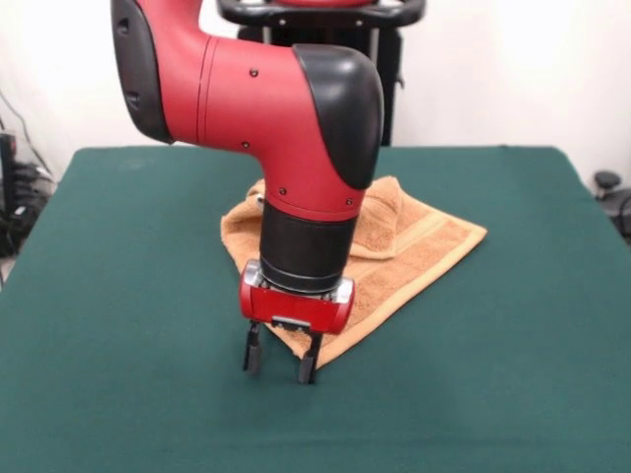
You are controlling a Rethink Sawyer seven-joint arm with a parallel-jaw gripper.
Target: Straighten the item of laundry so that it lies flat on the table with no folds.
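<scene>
The orange-tan towel (414, 246) lies near the middle of the dark green table (118, 325), partly hidden behind my arm. Its far part is folded over onto itself, with a woven border band showing along the right edge. One corner points toward the camera, under my gripper. My gripper (281, 360) hangs straight down over that near corner, with its fingers open and nothing between them. The fingertips are just above the table, beside the towel's corner. A bit of a white tag shows beside my arm.
The robot's pedestal and a black frame (325, 15) stand behind the table's far edge. Cables and dark equipment (15, 197) sit off the left edge, and a small dark object (609, 187) off the right edge.
</scene>
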